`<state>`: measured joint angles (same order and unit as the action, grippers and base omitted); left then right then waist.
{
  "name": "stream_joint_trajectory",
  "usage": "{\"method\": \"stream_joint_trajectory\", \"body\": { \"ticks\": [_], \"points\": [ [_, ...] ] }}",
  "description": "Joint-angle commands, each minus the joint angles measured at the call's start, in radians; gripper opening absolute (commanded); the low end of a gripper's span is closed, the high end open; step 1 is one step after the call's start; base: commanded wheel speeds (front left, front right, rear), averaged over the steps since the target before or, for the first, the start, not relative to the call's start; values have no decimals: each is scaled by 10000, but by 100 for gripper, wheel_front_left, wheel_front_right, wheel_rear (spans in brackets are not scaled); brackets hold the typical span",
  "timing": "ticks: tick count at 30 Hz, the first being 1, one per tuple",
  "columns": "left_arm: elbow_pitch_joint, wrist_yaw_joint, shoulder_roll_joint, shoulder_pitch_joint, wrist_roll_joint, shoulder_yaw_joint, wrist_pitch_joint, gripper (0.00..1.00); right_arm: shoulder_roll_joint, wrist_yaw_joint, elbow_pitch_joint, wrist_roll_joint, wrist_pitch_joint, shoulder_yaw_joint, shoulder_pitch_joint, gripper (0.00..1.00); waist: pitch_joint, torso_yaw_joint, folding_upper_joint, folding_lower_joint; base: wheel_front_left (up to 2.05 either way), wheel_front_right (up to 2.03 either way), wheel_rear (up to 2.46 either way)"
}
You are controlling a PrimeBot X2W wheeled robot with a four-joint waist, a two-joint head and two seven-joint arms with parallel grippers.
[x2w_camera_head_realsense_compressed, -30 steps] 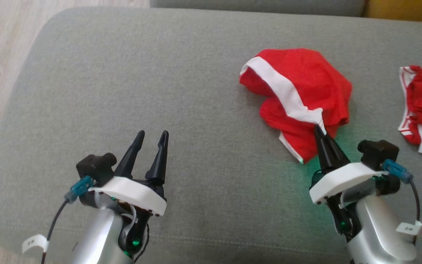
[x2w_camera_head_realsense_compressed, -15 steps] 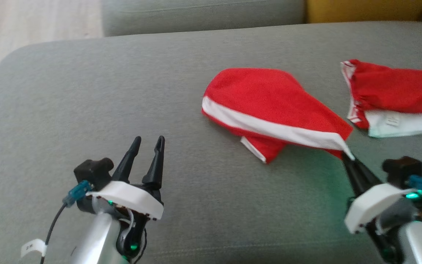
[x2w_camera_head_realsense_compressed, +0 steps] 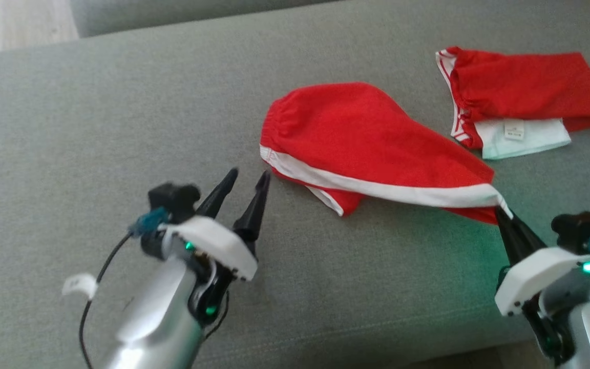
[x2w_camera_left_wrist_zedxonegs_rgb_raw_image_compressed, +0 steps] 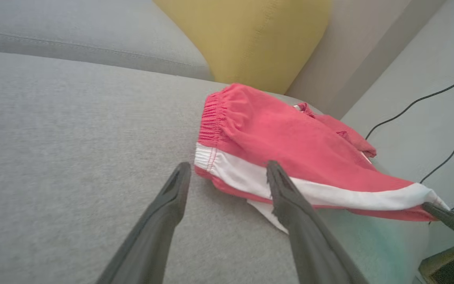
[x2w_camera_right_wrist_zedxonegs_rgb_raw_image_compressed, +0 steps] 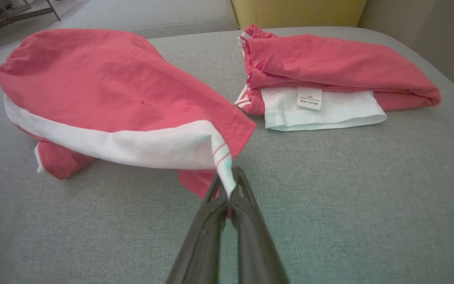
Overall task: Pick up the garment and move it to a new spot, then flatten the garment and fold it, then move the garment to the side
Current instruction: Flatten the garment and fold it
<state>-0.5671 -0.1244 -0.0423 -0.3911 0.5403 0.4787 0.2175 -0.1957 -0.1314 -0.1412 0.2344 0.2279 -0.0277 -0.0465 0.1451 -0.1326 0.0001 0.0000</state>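
Garment (x2w_camera_head_realsense_compressed: 366, 133) is pinched at its white-banded corner by the right gripper (x2w_camera_head_realsense_compressed: 501, 214) on a grey sofa (x2w_camera_head_realsense_compressed: 95, 128); the left gripper (x2w_camera_head_realsense_compressed: 249, 174) is held spread.

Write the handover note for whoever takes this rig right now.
Left gripper: open, holding nothing, above the grey cushion, fingers pointing toward the waistband end of the red shorts.
Right gripper: shut on the white-trimmed corner of the red shorts, with that corner raised off the cushion.
The red shorts lie mid-cushion, stretched from waistband to gripped corner, one part tucked beneath. A second red garment lies folded at the far right.
Done: garment gripped.
Left: flatten, fold, move aside.
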Motion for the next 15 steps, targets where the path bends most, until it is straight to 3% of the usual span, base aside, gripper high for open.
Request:
{"method": "stream_joint_trajectory", "body": {
  "ticks": [1, 7, 15],
  "points": [
    [163, -58, -124, -612, 178, -94, -30, 100, -88, 7, 225, -91, -158, -161, -516, 0, 196, -124, -1, 0, 0, 0, 0],
    [-277, -61, -612, -1569, 916, 1082, -144, 100, -26, 7, -242, -163, -396, -235, -966, 0, 553, -262, -1, 0, 0, 0, 0],
    [-1590, -62, -1097, -2819, 1014, 1976, -78, 100, 71, 7, -531, -203, -608, -378, -1330, 0, 926, -357, -1, 0, 0, 0, 0]
  ]
}}
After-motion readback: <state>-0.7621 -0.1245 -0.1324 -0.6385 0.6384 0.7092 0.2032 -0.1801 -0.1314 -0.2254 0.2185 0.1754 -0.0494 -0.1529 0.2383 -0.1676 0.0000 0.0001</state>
